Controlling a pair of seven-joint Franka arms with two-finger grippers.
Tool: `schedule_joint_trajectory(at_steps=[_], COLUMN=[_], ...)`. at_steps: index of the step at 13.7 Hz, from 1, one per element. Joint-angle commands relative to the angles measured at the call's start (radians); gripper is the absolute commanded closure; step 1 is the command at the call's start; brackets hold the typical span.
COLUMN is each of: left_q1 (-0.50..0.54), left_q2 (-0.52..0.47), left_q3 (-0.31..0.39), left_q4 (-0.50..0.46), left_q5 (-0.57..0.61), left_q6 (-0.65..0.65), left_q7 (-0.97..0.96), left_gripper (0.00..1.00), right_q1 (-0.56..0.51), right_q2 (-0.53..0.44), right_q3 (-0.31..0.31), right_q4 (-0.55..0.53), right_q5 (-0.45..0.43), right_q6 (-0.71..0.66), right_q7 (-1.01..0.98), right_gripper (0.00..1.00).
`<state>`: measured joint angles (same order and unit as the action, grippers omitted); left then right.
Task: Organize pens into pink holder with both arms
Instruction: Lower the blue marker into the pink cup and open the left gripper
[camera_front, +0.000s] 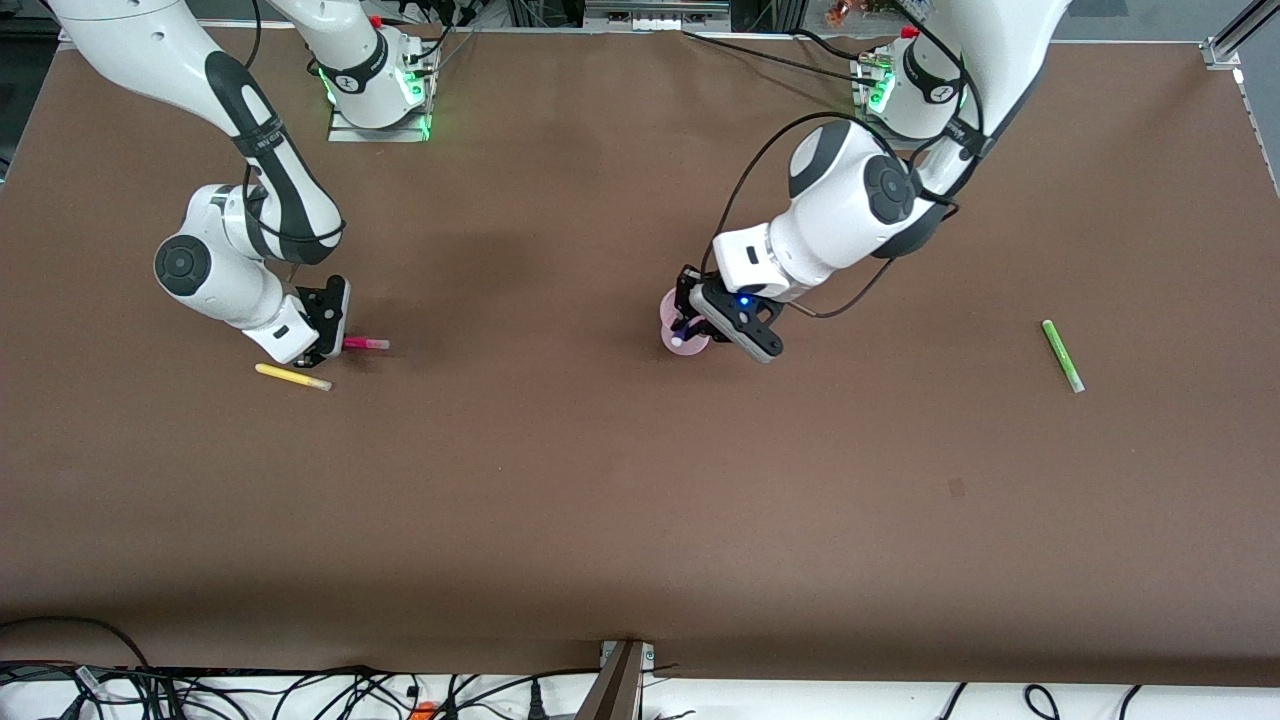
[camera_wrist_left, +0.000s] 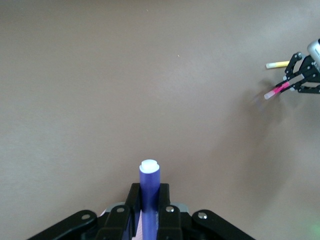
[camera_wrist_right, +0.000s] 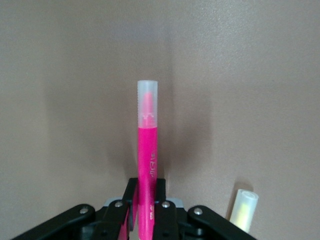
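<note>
Task under way, no pen confirmed resting in cup yet.

Left gripper (camera_front: 688, 325) hanging over pink cup (camera_front: 682, 338), jaws closed on purple pen (camera_wrist_left: 149, 192).

Right gripper (camera_front: 326, 345), well apart from cup toward right arm's end, jaws clamping pink pen (camera_wrist_right: 147, 165) low over tabletop (camera_front: 620, 500).

Yellow pen (camera_front: 292, 377) lying just beside pink pen; green pen (camera_front: 1062, 355) lying well apart from cup toward left arm's end.

Cup inside mostly hidden by left gripper; cannot tell how deep purple pen is sitting.

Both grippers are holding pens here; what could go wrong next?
The left gripper holds the purple pen over the pink holder; a tilted release could tip the light cup. The right gripper grips the magenta pen near one end, so it may swing or slip. The yellow pen beside it could be nudged.
</note>
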<state>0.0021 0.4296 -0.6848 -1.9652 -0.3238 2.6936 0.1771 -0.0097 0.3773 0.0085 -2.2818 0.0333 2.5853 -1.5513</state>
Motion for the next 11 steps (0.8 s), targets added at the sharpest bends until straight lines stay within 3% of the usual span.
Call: schedule_joint_trajectory(at_steps=[1, 4, 8, 9, 10, 11], left_q1=[-0.034, -0.017, -0.017, -0.017, -0.017, -0.019], left_q2=[0.02, 0.073, 0.115, 0.115, 0.113, 0.104], left_q3=[-0.001, 0.005, 0.01, 0.01, 0.01, 0.01], left_q4=[-0.047, -0.05, -0.05, -0.05, -0.052, -0.054], left_q5=[0.011, 0.101, 0.124, 0.124, 0.124, 0.124], left_q6=[0.116, 0.169, 0.221, 0.219, 0.221, 0.219], left_q7=[0.031, 0.099, 0.121, 0.119, 0.12, 0.116], left_gripper=[1.0, 1.0, 1.0, 0.89, 0.01, 0.0], right_q1=[-0.007, -0.003, -0.004, -0.003, -0.003, -0.003], right_q2=[-0.035, -0.135, -0.14, -0.14, -0.132, -0.124], right_q3=[0.01, 0.063, 0.065, 0.064, 0.065, 0.065], right_q4=[-0.01, 0.033, 0.218, 0.272, 0.328, 0.37], right_q5=[0.019, 0.017, 0.004, -0.004, -0.024, -0.042], right_q6=[0.001, -0.095, -0.376, -0.448, -0.512, -0.565], right_q7=[-0.024, 0.016, 0.15, 0.196, 0.239, 0.278], right_gripper=[1.0, 1.0, 1.0, 1.0, 1.0, 1.0])
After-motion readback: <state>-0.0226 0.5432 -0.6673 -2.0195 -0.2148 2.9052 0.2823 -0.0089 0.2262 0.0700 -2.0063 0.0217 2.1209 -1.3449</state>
